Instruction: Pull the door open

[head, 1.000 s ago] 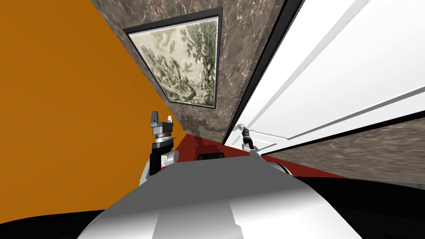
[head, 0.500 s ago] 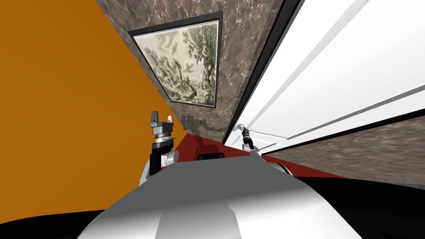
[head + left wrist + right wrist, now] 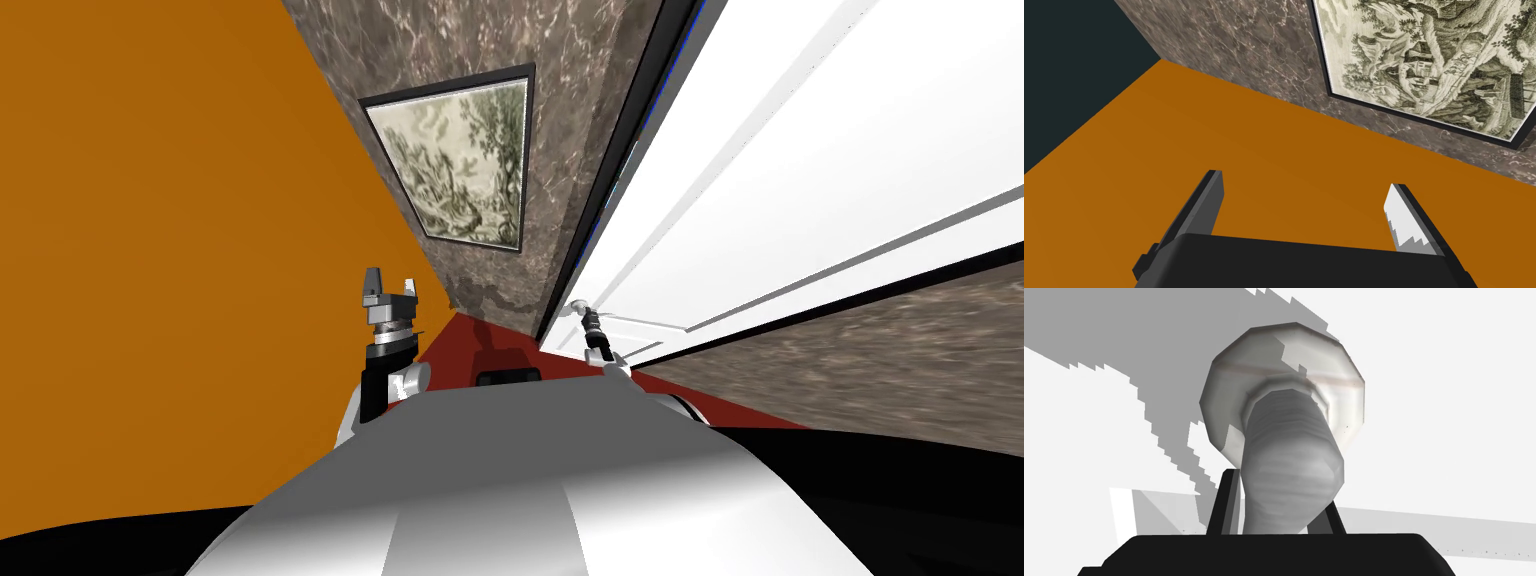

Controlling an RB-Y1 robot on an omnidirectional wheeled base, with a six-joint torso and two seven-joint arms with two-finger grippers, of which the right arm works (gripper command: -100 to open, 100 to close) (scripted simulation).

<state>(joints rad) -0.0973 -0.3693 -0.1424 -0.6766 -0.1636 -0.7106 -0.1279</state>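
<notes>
Gripping the door handle [image 3: 1291, 473], the right gripper [image 3: 1280, 490] presses its two fingers [image 3: 1226, 503] against the sides of the grey stem, which juts from a round plate [image 3: 1284, 373] on a flat white face. The right wrist view gives that detail close up. The head view supplies the setting: the white panelled door [image 3: 800, 170] runs along the robot's right, with the handle small at its near edge, just beside a dark frame [image 3: 612, 165]. The left gripper [image 3: 390, 288] is raised before an orange wall [image 3: 150, 250], well apart from the door. Its own wrist view shows its fingers [image 3: 1206, 200] spread wide and holding nothing.
</notes>
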